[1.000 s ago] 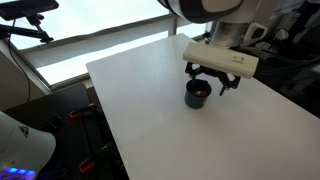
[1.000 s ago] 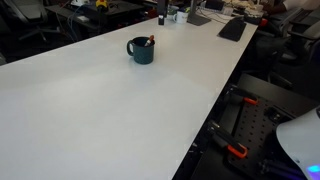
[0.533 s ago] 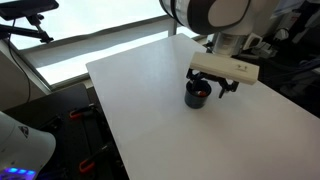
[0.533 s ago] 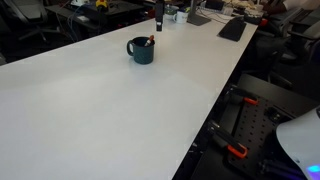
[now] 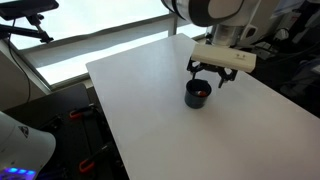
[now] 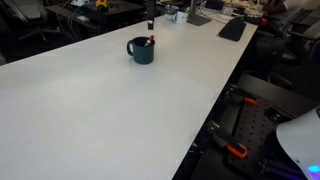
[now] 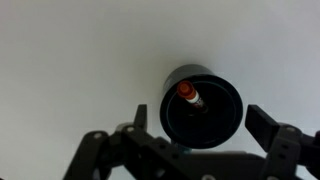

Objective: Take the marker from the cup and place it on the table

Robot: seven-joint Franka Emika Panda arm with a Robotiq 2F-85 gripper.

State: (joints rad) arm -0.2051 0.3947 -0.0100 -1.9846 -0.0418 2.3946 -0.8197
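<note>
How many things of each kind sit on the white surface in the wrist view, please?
Cup: 1 (dark, round)
Marker: 1 (red-orange tip, standing inside the cup)
Total: 2
</note>
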